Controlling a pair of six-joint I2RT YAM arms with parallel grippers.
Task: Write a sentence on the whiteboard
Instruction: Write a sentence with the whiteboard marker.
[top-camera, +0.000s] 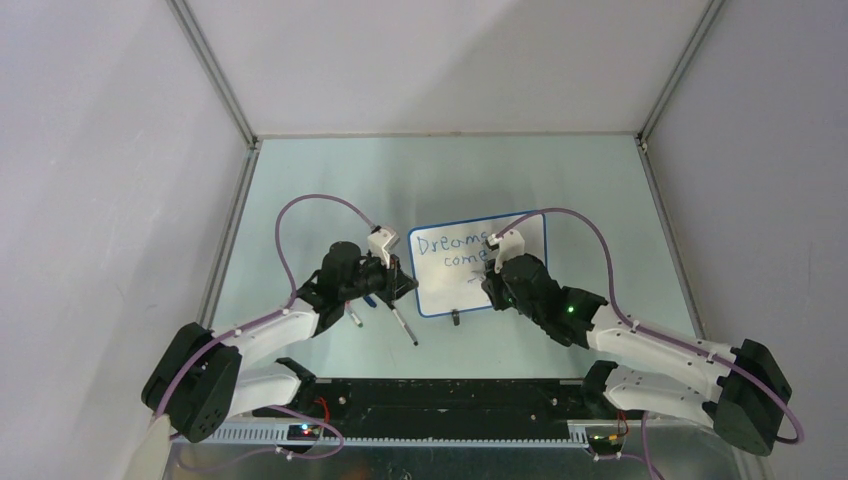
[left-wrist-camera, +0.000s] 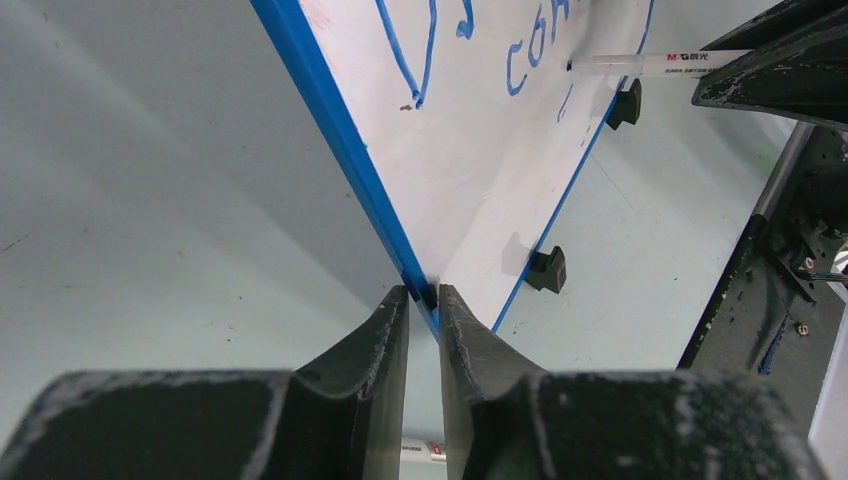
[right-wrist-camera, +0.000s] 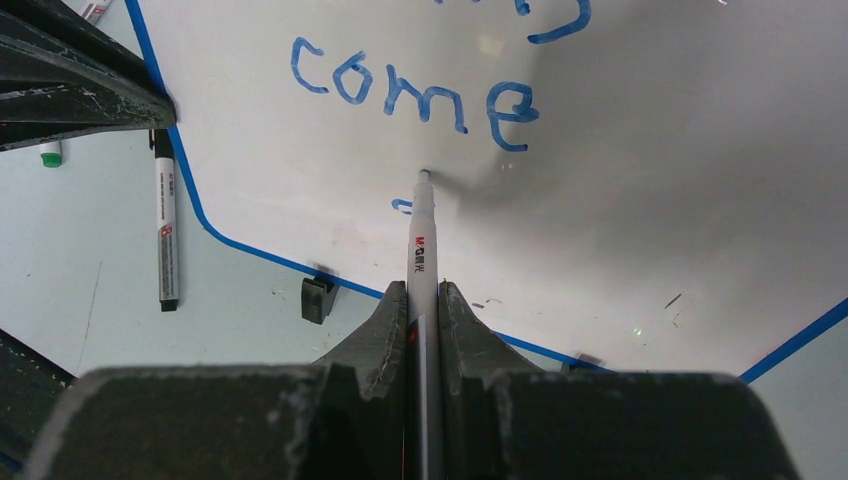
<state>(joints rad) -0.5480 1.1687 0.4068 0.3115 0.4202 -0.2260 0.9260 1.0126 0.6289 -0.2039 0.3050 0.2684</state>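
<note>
The glossy, blue-rimmed whiteboard (top-camera: 445, 290) is propped up at table (top-camera: 300, 200) centre, the blue sentence (right-wrist-camera: 415, 95) "Dreams come" written on it. Its 8 o'clock rim is pinched by the closed left gripper (left-wrist-camera: 424, 298). A marker (right-wrist-camera: 421, 240), clamped by the right gripper (right-wrist-camera: 424, 296), is pressed at 6 o'clock of "come".

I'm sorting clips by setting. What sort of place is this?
Most likely a robotics lab test cell: a pale-green table boxed in by white panels on metal framing, with the left arm and right arm bolted to a black rail at its near edge, working at a whiteboard.
</note>
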